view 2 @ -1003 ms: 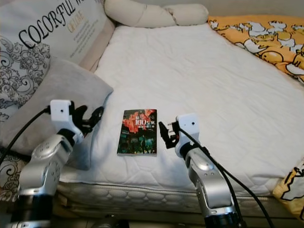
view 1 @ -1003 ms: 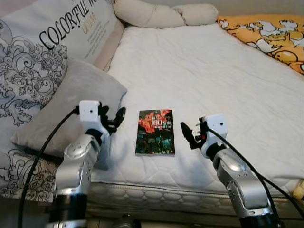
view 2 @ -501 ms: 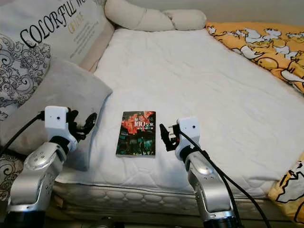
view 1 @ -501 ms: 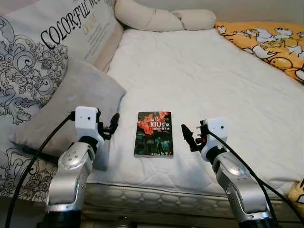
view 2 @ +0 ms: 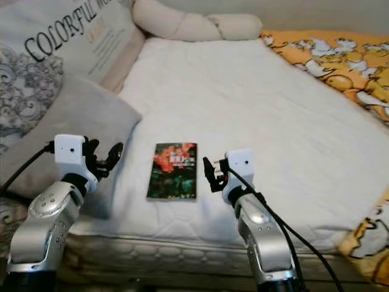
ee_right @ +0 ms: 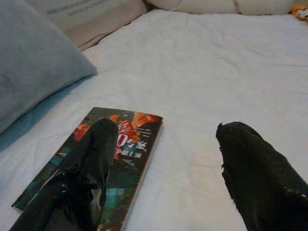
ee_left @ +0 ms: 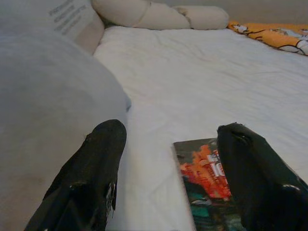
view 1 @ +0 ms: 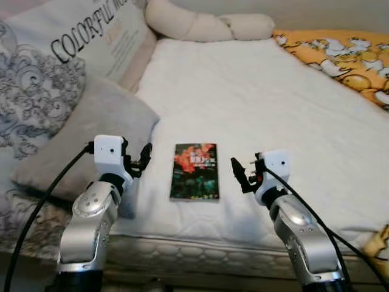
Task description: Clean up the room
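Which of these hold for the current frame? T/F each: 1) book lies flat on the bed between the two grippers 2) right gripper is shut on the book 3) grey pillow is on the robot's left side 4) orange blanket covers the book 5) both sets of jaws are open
1) The book lies flat on the white bed, between the left gripper and the right gripper. True.
2) False. The right gripper is open beside the book, holding nothing.
3) The grey pillow is on the robot's left. True.
4) False. The orange blanket lies at the far right, away from the uncovered book.
5) Both sets of jaws are open. True.
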Robot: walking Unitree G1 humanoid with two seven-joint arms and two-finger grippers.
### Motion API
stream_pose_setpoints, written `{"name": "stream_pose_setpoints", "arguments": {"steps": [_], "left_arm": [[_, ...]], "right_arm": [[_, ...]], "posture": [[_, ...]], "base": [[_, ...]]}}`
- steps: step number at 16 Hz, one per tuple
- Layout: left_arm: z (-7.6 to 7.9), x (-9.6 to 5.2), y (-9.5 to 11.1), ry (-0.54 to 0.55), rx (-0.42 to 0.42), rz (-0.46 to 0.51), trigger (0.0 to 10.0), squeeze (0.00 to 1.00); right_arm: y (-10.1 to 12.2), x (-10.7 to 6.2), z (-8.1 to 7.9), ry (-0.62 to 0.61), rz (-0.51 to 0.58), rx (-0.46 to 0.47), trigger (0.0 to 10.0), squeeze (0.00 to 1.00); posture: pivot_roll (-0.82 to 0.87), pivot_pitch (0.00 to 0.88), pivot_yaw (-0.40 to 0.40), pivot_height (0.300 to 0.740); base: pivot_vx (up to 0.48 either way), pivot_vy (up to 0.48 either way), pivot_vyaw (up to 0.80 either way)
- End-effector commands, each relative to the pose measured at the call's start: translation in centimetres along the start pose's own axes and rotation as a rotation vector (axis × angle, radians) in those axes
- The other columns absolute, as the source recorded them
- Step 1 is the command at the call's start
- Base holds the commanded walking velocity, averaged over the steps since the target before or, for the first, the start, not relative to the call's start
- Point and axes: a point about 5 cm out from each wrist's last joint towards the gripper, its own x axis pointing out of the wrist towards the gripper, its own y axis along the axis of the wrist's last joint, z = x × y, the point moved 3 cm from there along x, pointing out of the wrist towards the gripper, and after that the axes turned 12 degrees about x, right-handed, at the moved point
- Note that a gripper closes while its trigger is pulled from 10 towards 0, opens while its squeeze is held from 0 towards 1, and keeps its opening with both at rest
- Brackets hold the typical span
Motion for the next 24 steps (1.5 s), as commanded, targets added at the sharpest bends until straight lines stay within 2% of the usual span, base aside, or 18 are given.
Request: {"name": "stream_pose_setpoints", "arguments": {"steps": [1,17,19,24], "left_arm": [[0.4,0.2,0.5,-0.014,0.013,0.014,10.0,0.00],[0.7,0.2,0.2,-0.043,0.067,0.008,10.0,0.00],[0.8,0.2,0.0,-0.047,0.037,0.006,10.0,0.00],[1.7,0.0,0.1,-0.104,0.026,0.027,10.0,0.00]], "right_arm": [[0.2,0.0,0.5,-0.021,0.011,-0.012,10.0,0.00],[0.4,0.4,0.9,-0.048,0.037,-0.033,10.0,0.00],[0.4,0.4,0.8,-0.051,0.039,-0.036,10.0,0.00],[0.3,0.5,1.0,-0.051,0.028,-0.024,10.0,0.00]], "posture": [[-0.02,0.000,0.023,0.740],[-0.02,0.000,0.023,0.740],[-0.02,0.000,0.023,0.740],[-0.03,0.000,0.017,0.740]], "base": [[0.000,-0.345,0.00],[0.000,-0.343,0.00],[0.000,0.000,0.00],[0.000,0.000,-0.14]]}}
